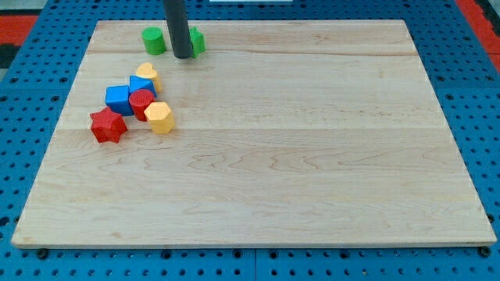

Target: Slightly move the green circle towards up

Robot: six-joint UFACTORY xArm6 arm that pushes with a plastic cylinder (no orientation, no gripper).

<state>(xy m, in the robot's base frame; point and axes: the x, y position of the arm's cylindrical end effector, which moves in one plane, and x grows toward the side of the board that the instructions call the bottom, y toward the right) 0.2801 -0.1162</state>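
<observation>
The green circle (154, 40) stands near the board's top edge at the view's upper left. My tip (183, 56) rests on the board just to its right and slightly lower, apart from it by a small gap. A second green block (198, 42) sits right behind the rod on its right side, partly hidden, so I cannot tell its shape.
Below the tip lies a cluster: a yellow heart (147, 74), a blue block (142, 85), a blue cube (119, 97), a red cylinder (141, 102), a yellow hexagon (158, 117) and a red star (108, 126). The wooden board (297, 140) lies on a blue pegboard.
</observation>
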